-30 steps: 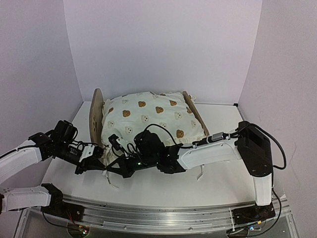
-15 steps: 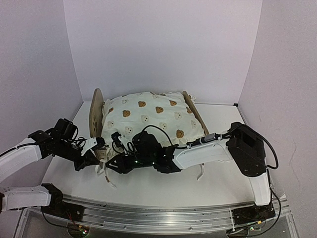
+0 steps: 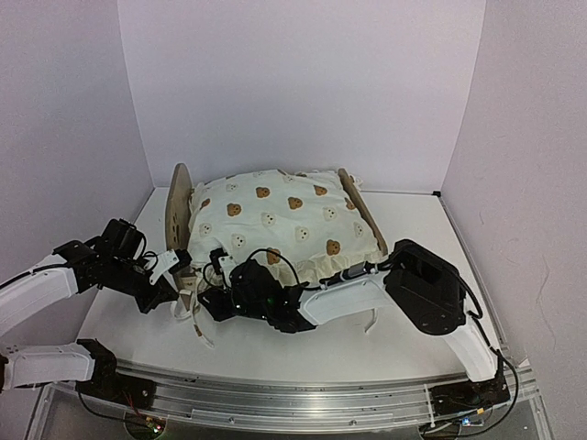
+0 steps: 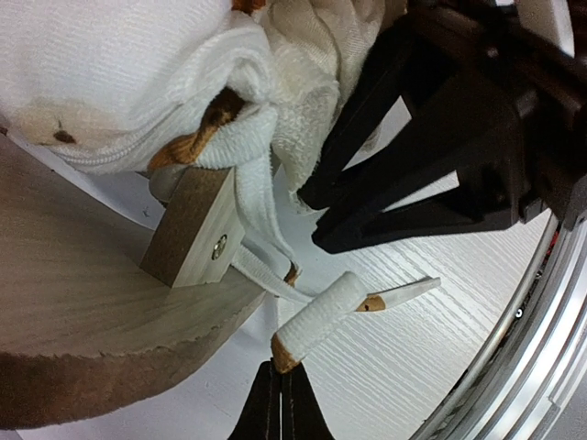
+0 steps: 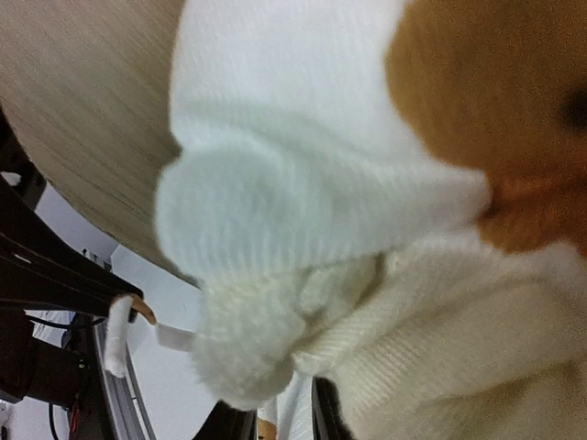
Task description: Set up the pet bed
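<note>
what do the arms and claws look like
Both the left arm and right arm have white links and bulky black joints, with black cables looping near the wrists. The left claw and right claw are black with slim tapering fingers.

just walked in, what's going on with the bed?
Both arms are at the near-left corner of the pet bed, by its headboard. The left gripper is shut on a white tie strap of the bear-print bedding; the right gripper is right beside it against the bedding, grip unclear.
</note>
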You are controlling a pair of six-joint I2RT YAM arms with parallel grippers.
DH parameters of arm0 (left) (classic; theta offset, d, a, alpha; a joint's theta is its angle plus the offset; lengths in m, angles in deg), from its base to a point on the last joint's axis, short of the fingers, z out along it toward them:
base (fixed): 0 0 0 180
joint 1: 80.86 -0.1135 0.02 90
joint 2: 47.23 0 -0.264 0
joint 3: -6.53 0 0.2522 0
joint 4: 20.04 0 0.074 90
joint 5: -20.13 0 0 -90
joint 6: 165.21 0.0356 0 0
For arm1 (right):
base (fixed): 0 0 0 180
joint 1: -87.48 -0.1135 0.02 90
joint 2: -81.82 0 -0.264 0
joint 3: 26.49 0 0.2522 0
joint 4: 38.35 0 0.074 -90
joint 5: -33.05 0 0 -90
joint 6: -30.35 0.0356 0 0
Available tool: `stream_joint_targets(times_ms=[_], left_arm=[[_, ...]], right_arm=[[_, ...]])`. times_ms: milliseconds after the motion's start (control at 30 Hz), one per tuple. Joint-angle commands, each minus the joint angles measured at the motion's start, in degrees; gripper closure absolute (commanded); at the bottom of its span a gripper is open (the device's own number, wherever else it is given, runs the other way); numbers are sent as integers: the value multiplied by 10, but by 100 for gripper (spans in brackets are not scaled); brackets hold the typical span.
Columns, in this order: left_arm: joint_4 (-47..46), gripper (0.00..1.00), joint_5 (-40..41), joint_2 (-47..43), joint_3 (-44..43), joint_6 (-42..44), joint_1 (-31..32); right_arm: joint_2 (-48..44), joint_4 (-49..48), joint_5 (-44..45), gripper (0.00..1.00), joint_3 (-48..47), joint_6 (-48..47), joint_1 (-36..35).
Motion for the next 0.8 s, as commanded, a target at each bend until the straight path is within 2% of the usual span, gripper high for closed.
stream_joint_targets(times_ms=[0,200,367,667,767], left_arm=[[-19,100,22,-5,-1,-18,-3],[-22,100,24,-5,1,-18,-3],[-23,100,12,1,1,-10,-3],[-16,100,51,112,-50,-49,2],[-13,100,53,124,-52,-50,8]], right_arm=[[38,-23,32,76,-59,4,-6],[66,-24,59,77,-79,12,-6],[62,-26,83,100,-73,1,-5],[-21,-57,-20,100,8,-37,-6],[-42,-82,-40,100,38,-34,-7]])
